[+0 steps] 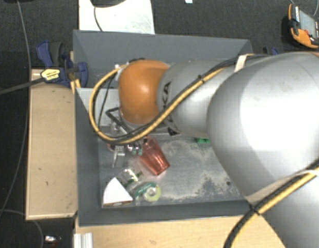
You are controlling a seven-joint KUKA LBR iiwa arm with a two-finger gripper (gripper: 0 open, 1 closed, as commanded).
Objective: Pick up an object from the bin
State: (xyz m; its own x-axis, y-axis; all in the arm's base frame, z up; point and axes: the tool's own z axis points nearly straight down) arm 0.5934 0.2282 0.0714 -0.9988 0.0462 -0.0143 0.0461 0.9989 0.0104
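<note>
My gripper [120, 144] sits low in the left part of the bin, under the orange wrist cover. Just right of it lies a red translucent cup [155, 159], tipped on its side and close to the gripper's metal parts. Whether the two touch is hidden from me. In front of the gripper lies a small clear and metallic piece [130, 176]. Nearer the front wall are a white wedge-shaped piece [116, 192] and a green ring-shaped roll [149, 192] side by side.
The arm with its orange cover and yellow-black cable hides the back and right of the bin. A small green thing [202, 141] peeks out at the arm's edge. Worn bare floor lies right of the cup.
</note>
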